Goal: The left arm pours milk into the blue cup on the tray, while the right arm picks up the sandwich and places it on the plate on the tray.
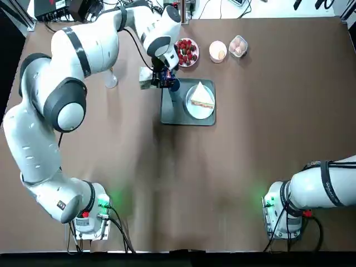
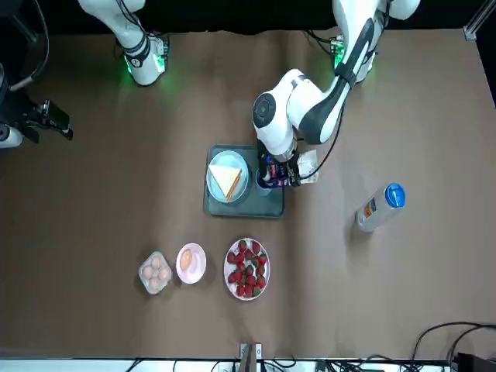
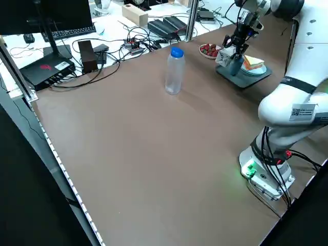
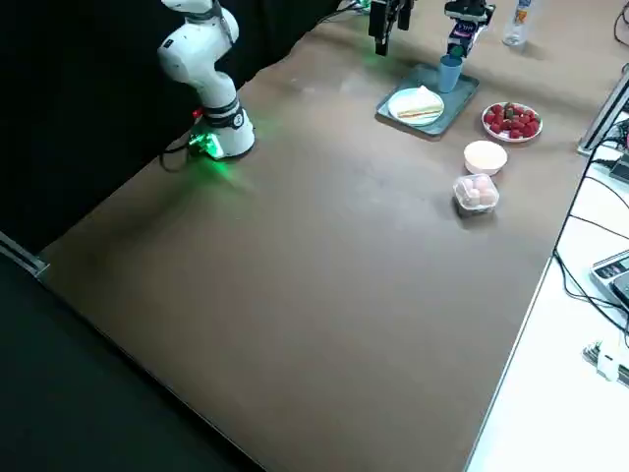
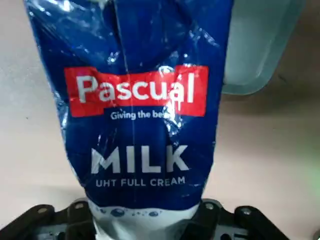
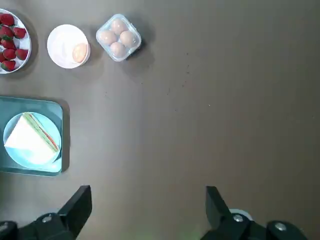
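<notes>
— What sits nearest the arm bases?

— The right gripper [image 6: 148,210], parked at the near right, fingers spread wide and empty.

— And farther out?

— The tray [image 1: 173,117] mid-table. The sandwich [image 1: 201,98] lies on the plate [image 1: 192,109] on its right half; the blue cup [image 1: 174,85] stands at its far left corner.

— The left arm?

— The left gripper [image 1: 161,75] hangs over that cup, clamped on the milk carton [image 5: 145,105], tipped sideways.

— Beyond that?

— Strawberries [image 1: 186,52] and eggs [image 1: 238,46].

Even overhead light, soft shadows; glare on milk carton [image 5: 145,110]; table [image 1: 250,167] patch perhaps slightly smeared.
</notes>
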